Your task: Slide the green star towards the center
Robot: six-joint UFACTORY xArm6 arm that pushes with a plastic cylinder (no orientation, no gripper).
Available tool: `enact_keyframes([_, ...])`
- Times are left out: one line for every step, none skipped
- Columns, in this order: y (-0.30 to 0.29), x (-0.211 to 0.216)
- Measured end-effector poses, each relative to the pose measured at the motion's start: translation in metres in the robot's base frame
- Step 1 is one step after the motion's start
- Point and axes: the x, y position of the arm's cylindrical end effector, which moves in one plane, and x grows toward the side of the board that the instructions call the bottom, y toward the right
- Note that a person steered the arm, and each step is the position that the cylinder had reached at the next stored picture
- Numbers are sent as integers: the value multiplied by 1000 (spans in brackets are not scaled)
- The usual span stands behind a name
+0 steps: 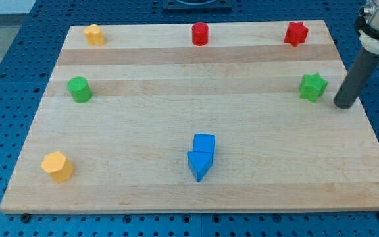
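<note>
Eight blocks sat on the wooden board (pixel 176 72): a yellow block (pixel 94 34), a red cylinder (pixel 200 33) and a red star (pixel 295 33) along the view's top, a green cylinder (pixel 79 89) at the left, another yellow block (pixel 58 166) bottom left, plus a blue cube (pixel 204 143) touching a blue triangle (pixel 199 164) near the bottom middle. The green star (pixel 313 87) was way over by the view's right edge, nowhere near the center. My tip (pixel 343 105) is just a plain rod with nothing to open or close, and it was parked just to the right of that star, a small gap between them, not touching.

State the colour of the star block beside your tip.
Green: the star, just left of my tip, in the camera view.
</note>
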Motion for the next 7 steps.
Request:
enact_keyframes([-6,-13])
enact_keyframes([-17,-22])
enact_keyframes([-46,-22])
enact_keyframes([-70,-30])
enact_keyframes([-77,-49])
enact_keyframes([-86,-62])
enact_keyframes([-104,-68])
